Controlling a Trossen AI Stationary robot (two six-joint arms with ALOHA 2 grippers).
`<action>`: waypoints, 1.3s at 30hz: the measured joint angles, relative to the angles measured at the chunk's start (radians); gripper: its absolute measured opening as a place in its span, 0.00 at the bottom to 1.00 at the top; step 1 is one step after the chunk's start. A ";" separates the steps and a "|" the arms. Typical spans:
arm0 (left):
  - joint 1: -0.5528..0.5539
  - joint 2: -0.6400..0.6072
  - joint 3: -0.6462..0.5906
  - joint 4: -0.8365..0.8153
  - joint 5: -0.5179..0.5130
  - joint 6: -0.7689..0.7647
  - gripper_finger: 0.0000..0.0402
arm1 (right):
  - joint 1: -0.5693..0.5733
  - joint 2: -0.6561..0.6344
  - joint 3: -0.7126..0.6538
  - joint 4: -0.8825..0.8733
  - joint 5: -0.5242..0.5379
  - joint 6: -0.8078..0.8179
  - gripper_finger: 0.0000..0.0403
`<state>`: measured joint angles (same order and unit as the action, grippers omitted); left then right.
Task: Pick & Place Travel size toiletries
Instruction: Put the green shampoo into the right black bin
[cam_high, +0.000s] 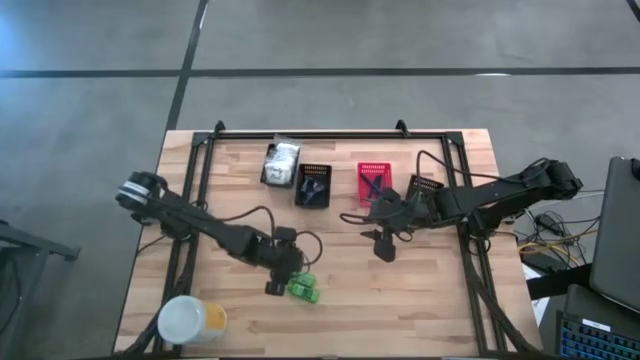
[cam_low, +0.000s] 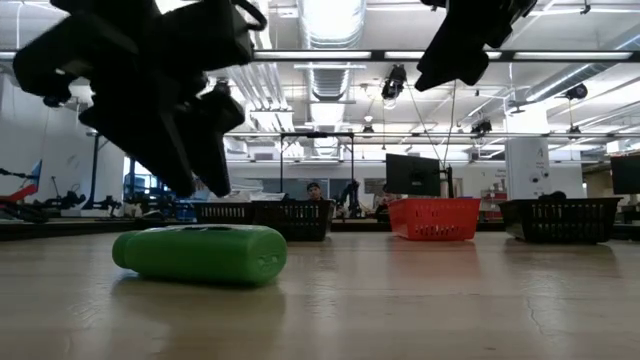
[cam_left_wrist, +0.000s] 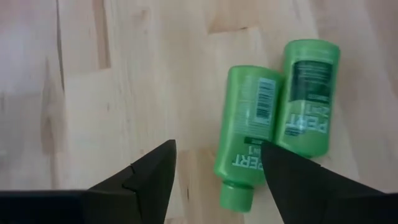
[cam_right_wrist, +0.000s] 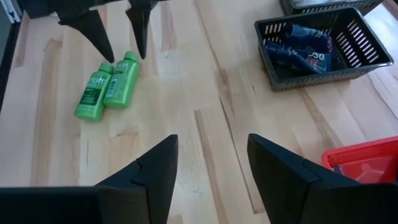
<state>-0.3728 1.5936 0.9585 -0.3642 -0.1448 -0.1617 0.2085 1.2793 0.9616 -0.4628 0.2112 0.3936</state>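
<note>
I judge most toiletries sorted into the baskets (cam_high: 312, 186) along the desk's far edge, leaving two green bottles (cam_high: 304, 291) near its near edge under my spread, empty left gripper (cam_high: 283, 283), while my right gripper (cam_high: 384, 246), apart and empty, hangs mid-desk with bare wood around it.

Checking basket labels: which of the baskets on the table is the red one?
The red basket sits between two black ones: the black basket holding dark sachets on its left in the high view, and another black basket under the right arm.
</note>
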 joint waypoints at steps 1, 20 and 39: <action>0.000 0.005 0.000 -0.001 -0.001 -0.019 0.61 | 0.000 0.000 -0.006 0.006 0.001 0.004 0.47; -0.008 0.073 -0.013 0.032 0.046 -0.016 0.76 | 0.000 0.001 -0.031 0.026 0.000 0.063 0.45; -0.009 0.155 -0.011 0.085 -0.003 0.031 0.54 | 0.000 0.000 -0.031 0.028 0.000 0.063 0.47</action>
<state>-0.3817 1.7489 0.9474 -0.2793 -0.1474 -0.1309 0.2089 1.2797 0.9310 -0.4351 0.2115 0.4564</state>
